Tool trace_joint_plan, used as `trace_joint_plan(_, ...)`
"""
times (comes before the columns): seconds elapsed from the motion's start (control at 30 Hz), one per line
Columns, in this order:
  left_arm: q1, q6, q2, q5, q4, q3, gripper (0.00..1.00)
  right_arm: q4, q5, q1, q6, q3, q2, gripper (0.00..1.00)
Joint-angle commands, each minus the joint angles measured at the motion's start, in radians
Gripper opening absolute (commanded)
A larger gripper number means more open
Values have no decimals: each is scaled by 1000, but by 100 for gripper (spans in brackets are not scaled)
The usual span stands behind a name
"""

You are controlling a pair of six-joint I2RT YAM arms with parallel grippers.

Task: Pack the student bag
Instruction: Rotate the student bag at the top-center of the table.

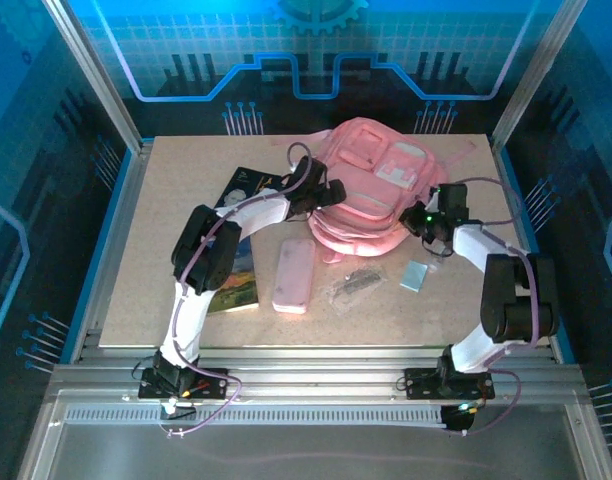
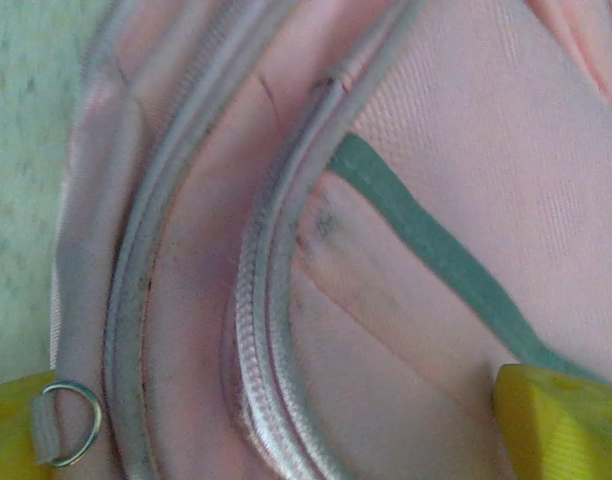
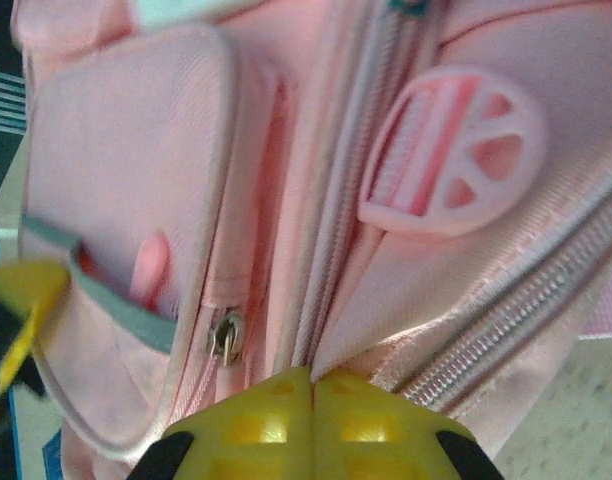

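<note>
The student bag (image 1: pixel 371 185), a big pink backpack, lies at the back middle of the table. My left gripper (image 1: pixel 324 196) is at its left edge, open wide. In the left wrist view its yellow fingertips (image 2: pixel 561 420) stand far apart over the bag's fabric (image 2: pixel 466 150), with a zip (image 2: pixel 254 330) running between them. My right gripper (image 1: pixel 423 218) is at the bag's right side. Its two yellow fingers (image 3: pixel 312 375) are pressed together on a fold of bag fabric beside a long zip (image 3: pixel 336 200). A metal zip pull (image 3: pixel 224 335) hangs just to their left.
A flat pink pencil case (image 1: pixel 293 275) lies in front of the bag. Beside it are a clear plastic pouch (image 1: pixel 354 283) and a small pale blue card (image 1: pixel 416 275). A book (image 1: pixel 236 262) lies partly under the left arm. Metal frame posts stand at the table's corners.
</note>
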State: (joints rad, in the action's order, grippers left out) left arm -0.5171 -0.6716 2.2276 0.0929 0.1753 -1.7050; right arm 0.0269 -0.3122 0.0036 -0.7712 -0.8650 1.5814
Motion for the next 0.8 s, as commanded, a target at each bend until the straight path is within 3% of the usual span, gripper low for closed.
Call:
trace_joint_plan(0.0,5,73,71,-8,-8,-160,95,-27,-56,97,-36,20,-27,0)
trace_joint_plan(0.1,30,87,128,-14,27,-285,96,5,-70,122,-24,-8,-4,3)
trace_joint_plan(0.23,73,109,145,-18,107,-396,97,76,-64,110,18,-55,-41,40)
trace_joint_plan(0.37,100,173,67,-3,201,-390,99,221,6,53,136,-69,-121,65)
trace_joint_plan(0.5,92,187,-91,-26,204,-216,99,300,32,-69,196,-64,-155,71)
trace_joint_plan(0.77,3,41,-370,-66,66,215,99,139,-35,-200,170,-40,-55,68)
